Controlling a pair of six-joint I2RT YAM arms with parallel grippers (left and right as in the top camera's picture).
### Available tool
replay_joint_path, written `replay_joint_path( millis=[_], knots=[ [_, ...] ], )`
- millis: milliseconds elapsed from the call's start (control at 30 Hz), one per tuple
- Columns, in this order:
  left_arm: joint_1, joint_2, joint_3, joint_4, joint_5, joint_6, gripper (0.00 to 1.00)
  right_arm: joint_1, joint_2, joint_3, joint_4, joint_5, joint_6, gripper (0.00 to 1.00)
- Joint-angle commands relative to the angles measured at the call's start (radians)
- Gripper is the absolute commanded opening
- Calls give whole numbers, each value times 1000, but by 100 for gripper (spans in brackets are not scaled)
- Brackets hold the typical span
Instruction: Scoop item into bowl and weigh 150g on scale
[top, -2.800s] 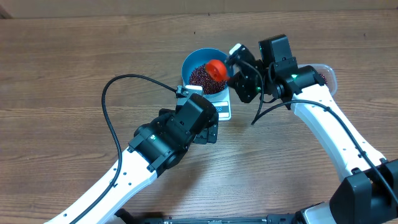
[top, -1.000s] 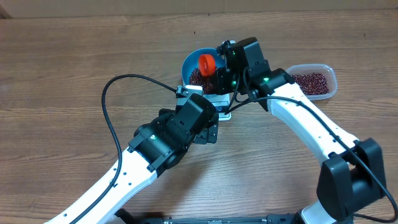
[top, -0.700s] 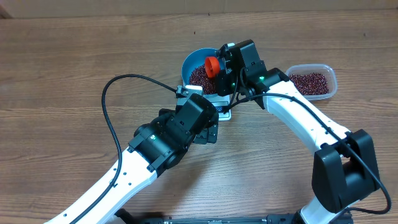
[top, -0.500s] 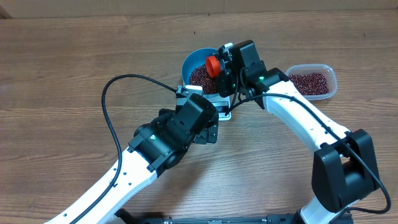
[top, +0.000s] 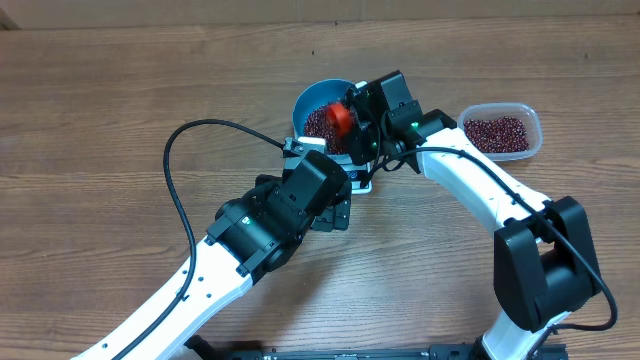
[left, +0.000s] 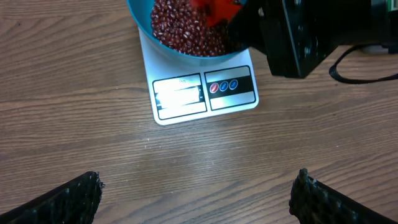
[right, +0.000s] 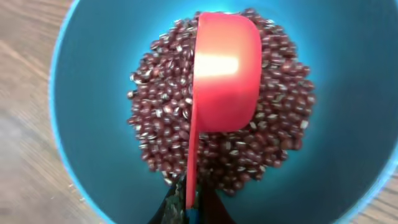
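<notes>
A: Right wrist view: right gripper (right: 186, 208) is clamping tight on the red scoop (right: 227, 74) by its handle, cup turned sideways over beans (right: 280, 130) heaped in the blue bowl (right: 87, 106).

B: The left wrist and overhead views are showing the scale (left: 205, 93) under that bowl, display unreadable; left gripper (left: 198, 199) is hanging wide open, empty, above the worktop (left: 186, 155).

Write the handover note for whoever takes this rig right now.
Left gripper: open, empty, hovering over the table before the scale.
Right gripper: shut on the red scoop, tipped over the bowl.
Bowl sits on the scale, holding a heap of beans; more beans in the clear tub.
Done: beans scooped into bowl. Left: display unreadable here; check it, adjust to 150 g.
</notes>
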Motion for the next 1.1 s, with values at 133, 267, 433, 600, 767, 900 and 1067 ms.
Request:
replay_joint_path(
  millis=[133,267,433,600,767,900,1067],
  knots=[
    [-2,4,3,1,-10,-13,100,-21,10,25,0,-234,8,4],
    [-2,4,3,1,-10,-13,100,-32,10,50,16,-234,21,4],
    [-2,4,3,1,-10,-13,100,-32,10,95,27,-234,26,4],
    [-2,4,3,1,-10,-13,100,-32,10,137,22,-234,26,4],
    [-2,4,3,1,-10,-13,100,-32,10,138,4,-213,26,4],
    [-2,4,3,1,-10,-13,100,-32,10,138,-33,-163,25,4],
    [-2,4,3,1,-10,-13,100,-32,11,138,-16,-162,26,4]
  ],
)
